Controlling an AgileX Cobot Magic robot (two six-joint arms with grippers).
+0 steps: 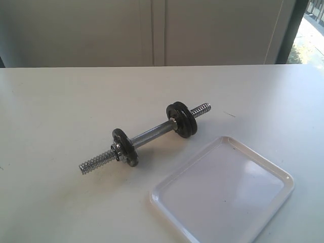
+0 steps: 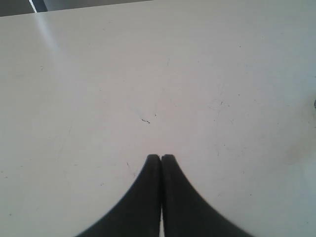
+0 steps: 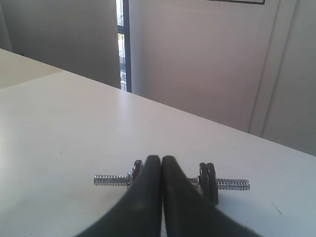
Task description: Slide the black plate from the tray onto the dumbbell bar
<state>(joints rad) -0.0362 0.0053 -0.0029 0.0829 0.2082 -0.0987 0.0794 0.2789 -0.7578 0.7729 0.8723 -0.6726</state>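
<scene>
The dumbbell bar (image 1: 152, 134) lies slanted on the white table, left of the white tray (image 1: 223, 195). The tray holds nothing. Two black plates (image 1: 182, 119) sit side by side on the bar's far right end, with bare thread sticking out beyond them. One black disc (image 1: 124, 147) and a silver collar nut (image 1: 116, 151) sit near the other end. Neither gripper shows in the exterior view. My left gripper (image 2: 161, 157) is shut over bare table. My right gripper (image 3: 161, 158) is shut, empty, apart from the bar (image 3: 111, 180) and its two plates (image 3: 208, 182) behind it.
The table's far edge (image 1: 152, 67) meets grey cabinet doors (image 1: 157, 30). A bright window strip (image 1: 309, 35) is at the back right. The tray's near corner reaches the front of the exterior view.
</scene>
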